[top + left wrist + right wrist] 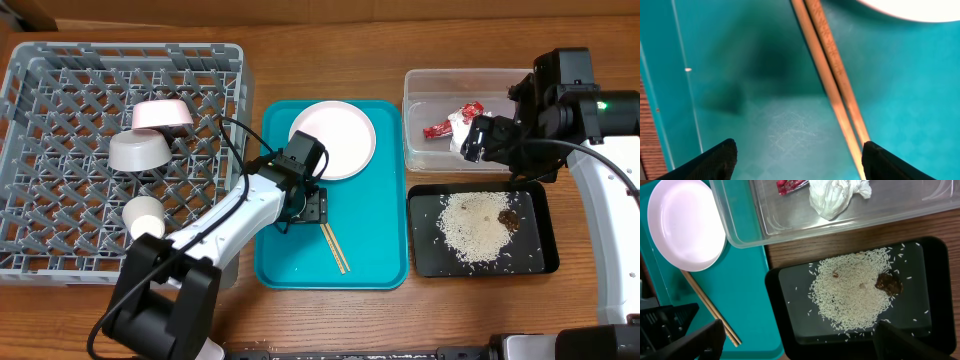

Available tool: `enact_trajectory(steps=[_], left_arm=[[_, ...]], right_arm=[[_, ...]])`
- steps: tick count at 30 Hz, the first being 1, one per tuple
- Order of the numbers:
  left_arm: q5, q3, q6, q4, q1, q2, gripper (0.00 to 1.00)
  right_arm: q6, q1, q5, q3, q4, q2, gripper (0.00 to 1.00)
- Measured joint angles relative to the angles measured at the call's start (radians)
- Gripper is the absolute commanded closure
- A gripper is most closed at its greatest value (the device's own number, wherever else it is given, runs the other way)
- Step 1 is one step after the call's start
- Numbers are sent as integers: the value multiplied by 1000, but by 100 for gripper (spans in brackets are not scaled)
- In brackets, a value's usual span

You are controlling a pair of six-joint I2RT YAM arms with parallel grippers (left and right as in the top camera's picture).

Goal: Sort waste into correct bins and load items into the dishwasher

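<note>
The chopsticks point(335, 248) lie on the teal tray point(290, 265) below a white plate point(335, 138). My left gripper point(311, 208) is open just over their upper end; in the left wrist view the chopsticks point(832, 80) run beside the right finger, gripper point(799, 157). The red wrapper point(437, 129) and white tissue point(462, 120) lie in the clear tub point(420, 85). Rice point(475, 228) and a brown scrap point(509, 217) lie in the black tray point(425, 262). My right gripper point(797, 340) is open and empty above the clear tub. A bowl point(139, 151), a dish point(163, 114) and a cup point(144, 214) sit in the grey crate point(60, 70).
The crate fills the left of the wooden table. The right wrist view shows the plate point(685, 225), chopsticks point(710, 307), tub point(790, 230) and black tray point(940, 280). The right arm's white base stands at the right edge.
</note>
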Motion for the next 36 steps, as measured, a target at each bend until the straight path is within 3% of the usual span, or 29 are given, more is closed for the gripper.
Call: enact_trajectory(steps=[9, 12, 14, 15, 19, 30, 36], left_arm=[[-16, 0, 0, 1, -37, 77, 18], [-24, 1, 0, -23, -39, 80, 43], [-19, 2, -2, -48, -39, 81, 69], [-15, 2, 0, -58, -39, 81, 77], [-12, 3, -7, -72, -31, 81, 96], [-16, 45, -2, -164, 64, 80, 96], [-22, 175, 107, -255, 137, -26, 96]], right_arm=[[0, 0, 0, 0, 0, 0, 4], [0, 0, 0, 0, -1, 0, 4], [0, 0, 0, 0, -2, 0, 4], [0, 0, 0, 0, -1, 0, 4], [0, 0, 0, 0, -2, 0, 4], [0, 0, 0, 0, -2, 0, 4], [0, 0, 0, 0, -3, 0, 4]])
